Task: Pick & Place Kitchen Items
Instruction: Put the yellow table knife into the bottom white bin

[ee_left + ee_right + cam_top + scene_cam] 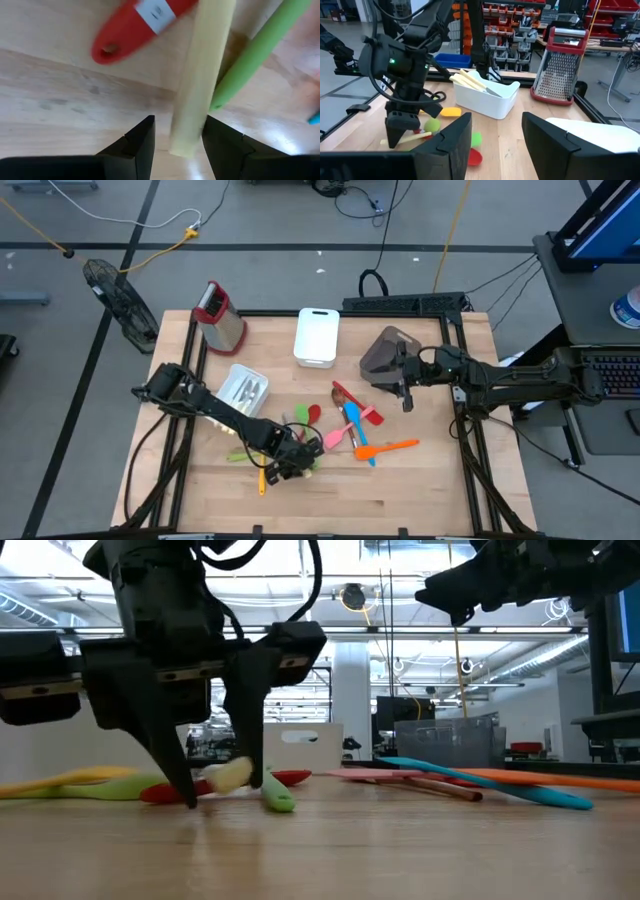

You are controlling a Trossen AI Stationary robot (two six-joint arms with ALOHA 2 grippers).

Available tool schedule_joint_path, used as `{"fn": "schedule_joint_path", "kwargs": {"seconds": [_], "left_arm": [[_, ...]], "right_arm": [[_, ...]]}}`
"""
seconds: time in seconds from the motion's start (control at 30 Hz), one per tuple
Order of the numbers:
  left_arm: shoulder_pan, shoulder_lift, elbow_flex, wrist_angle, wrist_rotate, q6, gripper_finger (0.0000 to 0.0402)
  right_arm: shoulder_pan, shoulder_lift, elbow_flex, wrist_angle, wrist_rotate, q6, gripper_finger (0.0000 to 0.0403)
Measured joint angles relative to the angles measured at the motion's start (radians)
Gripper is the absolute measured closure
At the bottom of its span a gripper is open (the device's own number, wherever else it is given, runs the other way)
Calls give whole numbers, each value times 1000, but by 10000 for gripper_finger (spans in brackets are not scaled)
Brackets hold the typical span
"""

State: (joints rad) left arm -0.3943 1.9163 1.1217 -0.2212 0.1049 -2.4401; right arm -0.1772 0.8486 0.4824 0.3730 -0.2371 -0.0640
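High view: left claw [287,460] down on tabltop [400,490], fingers straddling pale-yellow handle [200,75], touching or not: cannot tell. White bin [243,390] holding pale-handled cutlery [472,81]. Right claw [404,383] apart, above grey bin [380,358]. Loose utensils [358,425] scattered mid-tabletop.

Tabletop [420,490] inventory as I am seeing it from above: red-topped grater [219,317] standing at the far left; white bin [317,336] far centre; cutlery bin [244,389] beside my left arm. Left gripper [288,463] is hovering over scattered utensils [355,428]; right gripper [405,380] is waiting beside a grey bin [383,355].
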Motion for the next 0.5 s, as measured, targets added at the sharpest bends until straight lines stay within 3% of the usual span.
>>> {"fn": "schedule_joint_path", "kwargs": {"seconds": [0.23,0.5], "left_arm": [[0,0,0,-39,0,0,251],[0,0,0,-40,-19,48,337]], "right_arm": [[0,0,0,-2,0,53,236],[0,0,0,-4,0,56,236]]}}
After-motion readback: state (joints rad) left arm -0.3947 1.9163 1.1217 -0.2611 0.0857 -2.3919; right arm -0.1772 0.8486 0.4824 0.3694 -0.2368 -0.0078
